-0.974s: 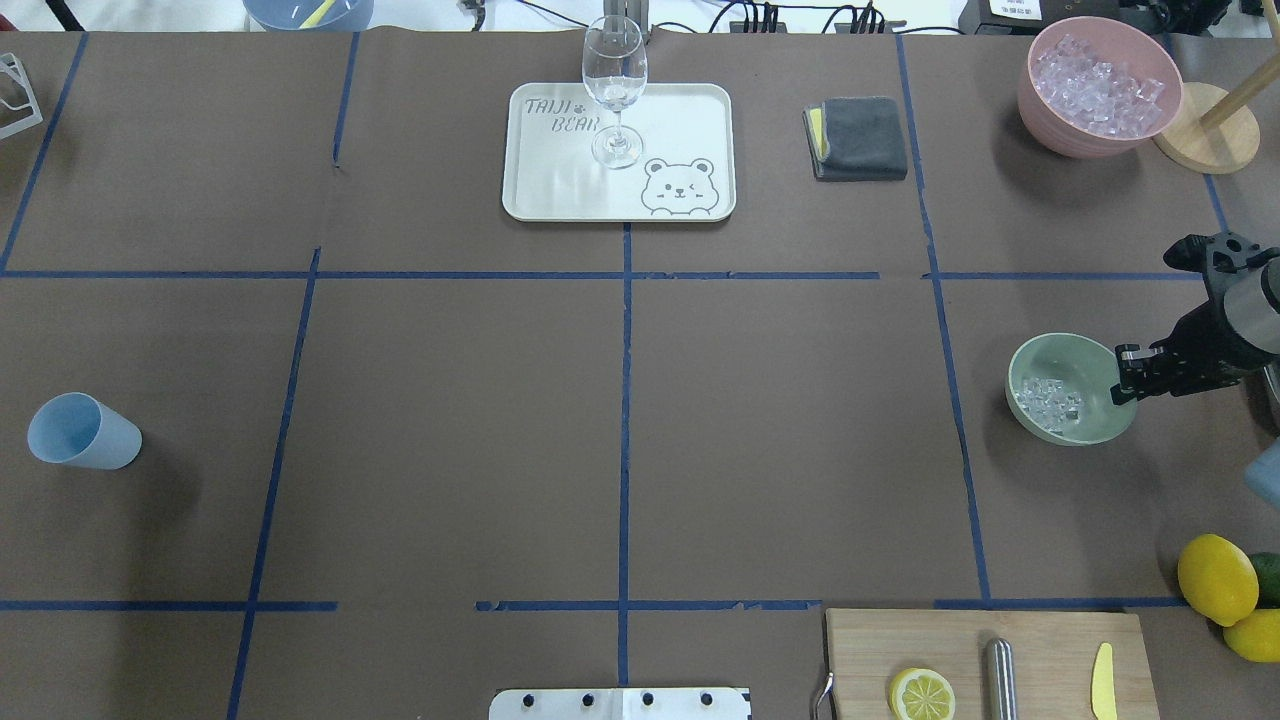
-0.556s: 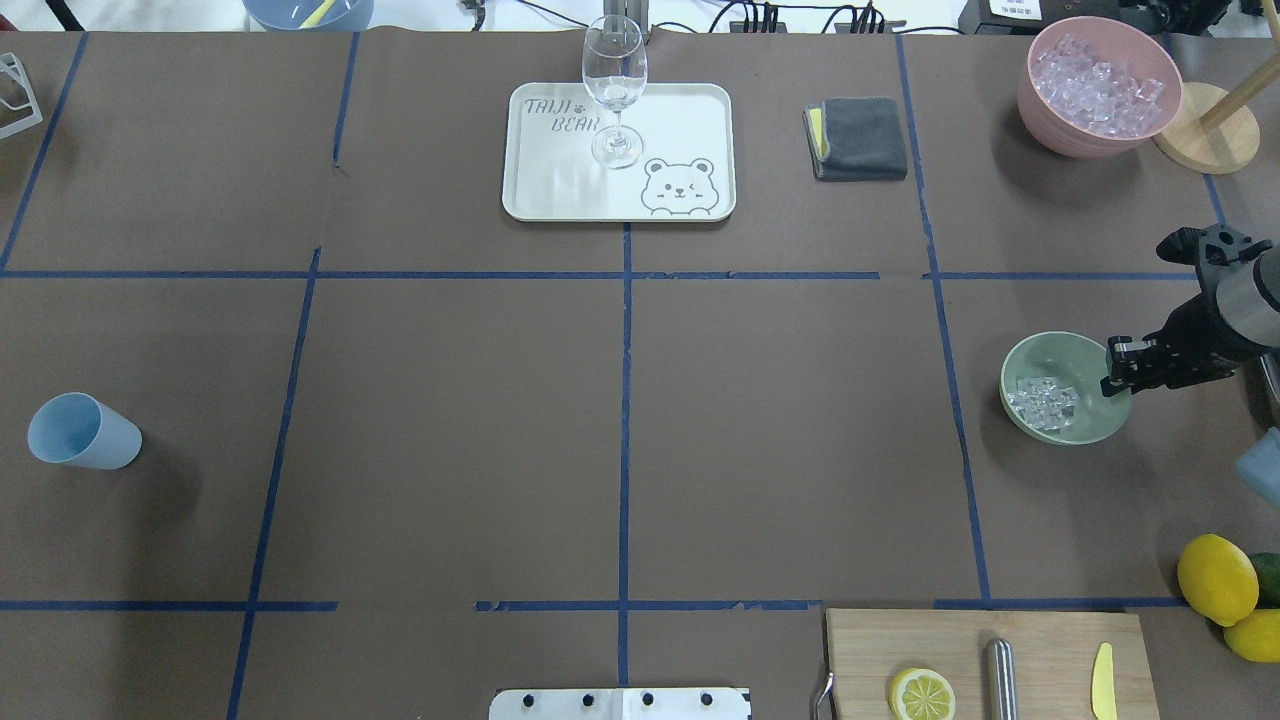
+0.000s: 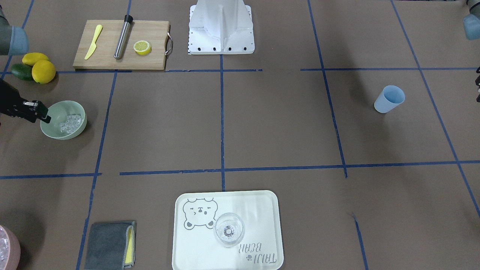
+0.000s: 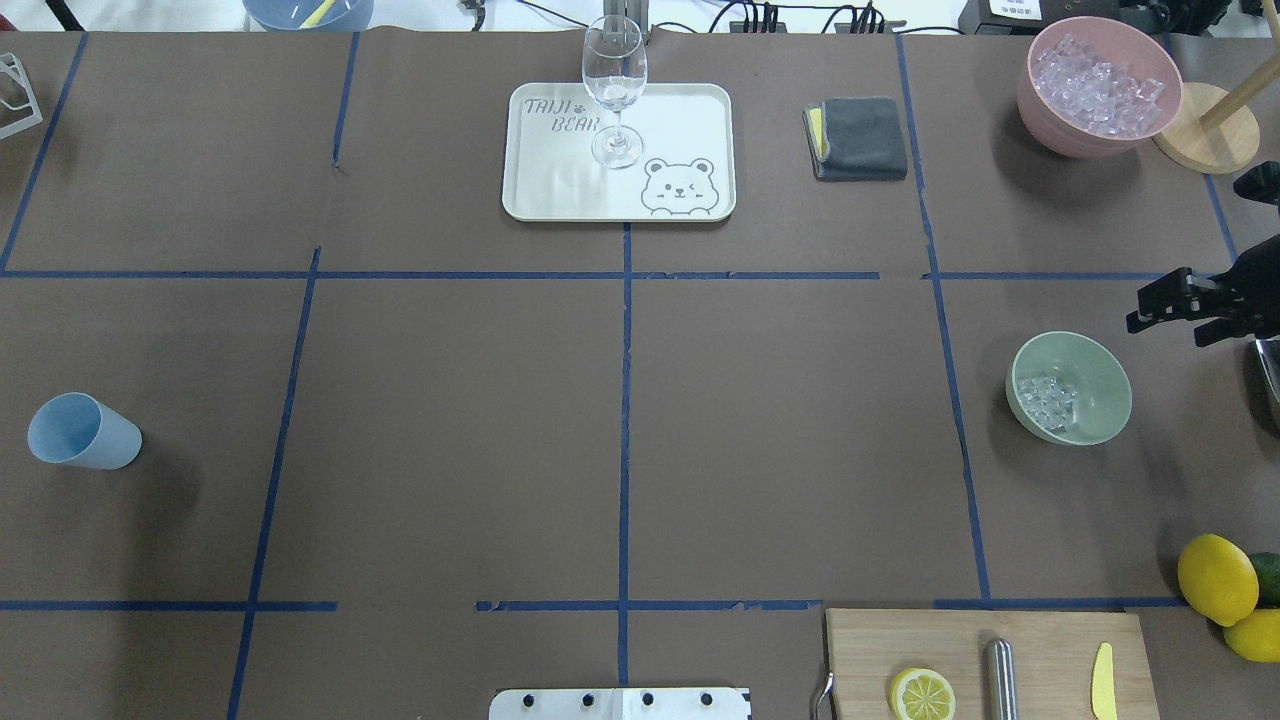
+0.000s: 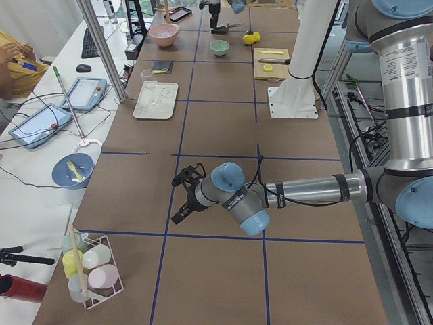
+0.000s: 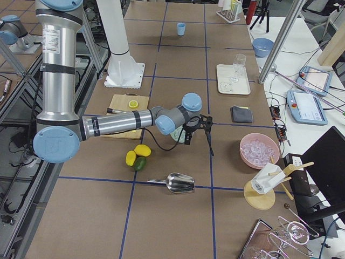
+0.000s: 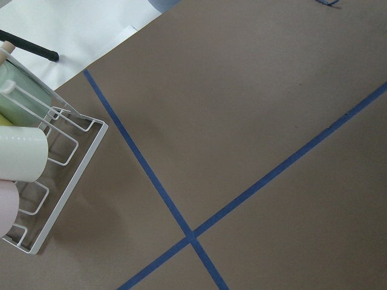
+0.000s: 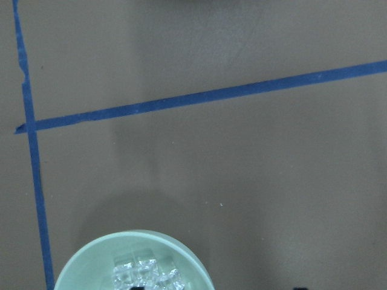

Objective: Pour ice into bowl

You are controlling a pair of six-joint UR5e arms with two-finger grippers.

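The sage-green bowl (image 4: pixel 1070 388) stands upright on the table at the right, with a small heap of clear ice cubes (image 4: pixel 1048 398) inside. My right gripper (image 4: pixel 1140 308) is open and empty, off the bowl and a little beyond its far right rim. In the front view the gripper (image 3: pixel 42 111) is beside the bowl (image 3: pixel 63 120). The right wrist view looks down on the bowl (image 8: pixel 91 266) and the ice (image 8: pixel 145 275). My left gripper (image 5: pixel 181 200) hovers over bare table far to the left; it is wide open.
A pink bowl of ice (image 4: pixel 1098 85) and a wooden stand (image 4: pixel 1205 128) are at the far right. A grey cloth (image 4: pixel 858 138), a tray (image 4: pixel 560 190) with a wine glass (image 4: pixel 614 90), a pale blue cup (image 4: pixel 80 432), lemons (image 4: pixel 1216 578) and a cutting board (image 4: pixel 990 650) are around.
My right gripper has left the bowl's right rim and moved away toward the far right. The bowl now stands free with the ice in it.
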